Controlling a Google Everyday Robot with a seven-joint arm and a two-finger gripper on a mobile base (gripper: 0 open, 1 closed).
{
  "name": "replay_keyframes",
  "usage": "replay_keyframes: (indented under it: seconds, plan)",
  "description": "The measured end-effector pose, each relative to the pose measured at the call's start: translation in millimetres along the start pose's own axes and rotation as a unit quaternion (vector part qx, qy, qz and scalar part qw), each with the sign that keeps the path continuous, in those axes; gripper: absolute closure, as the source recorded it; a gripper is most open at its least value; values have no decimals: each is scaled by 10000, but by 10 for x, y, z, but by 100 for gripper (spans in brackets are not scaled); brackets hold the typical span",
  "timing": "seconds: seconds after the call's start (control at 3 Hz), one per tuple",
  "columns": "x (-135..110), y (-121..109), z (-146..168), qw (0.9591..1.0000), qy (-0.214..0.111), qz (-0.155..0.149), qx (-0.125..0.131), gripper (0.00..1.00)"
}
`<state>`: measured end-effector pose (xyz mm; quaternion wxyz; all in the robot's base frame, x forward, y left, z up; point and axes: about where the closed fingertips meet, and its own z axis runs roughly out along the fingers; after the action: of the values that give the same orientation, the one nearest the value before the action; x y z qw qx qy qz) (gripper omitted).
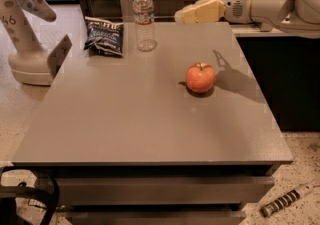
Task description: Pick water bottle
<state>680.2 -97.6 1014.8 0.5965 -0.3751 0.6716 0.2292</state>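
Observation:
The water bottle (144, 18) is clear and ribbed with a white cap and a red-and-white label band. It stands upright near the far edge of the grey table (140, 119), left of centre. My gripper (184, 15) reaches in from the upper right on a white arm, above the table's far edge. It is to the right of the bottle, apart from it, and holds nothing.
A red apple (200, 77) sits on the table's right half. A dark blue chip bag (104, 35) lies left of the bottle. A white stand (25, 29) is on the floor at left. A dark counter (280, 69) borders the table's right side.

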Motion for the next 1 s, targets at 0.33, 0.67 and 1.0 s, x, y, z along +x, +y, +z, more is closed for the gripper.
replay_keyframes:
  seconds: [0.33, 0.67, 1.0]
  plan:
    - [107, -75, 355, 9999, 23, 82, -112, 0]
    - [259, -146, 722, 9996, 117, 190, -175, 0]
    - [383, -202, 1246, 9988, -81, 364, -313, 0]
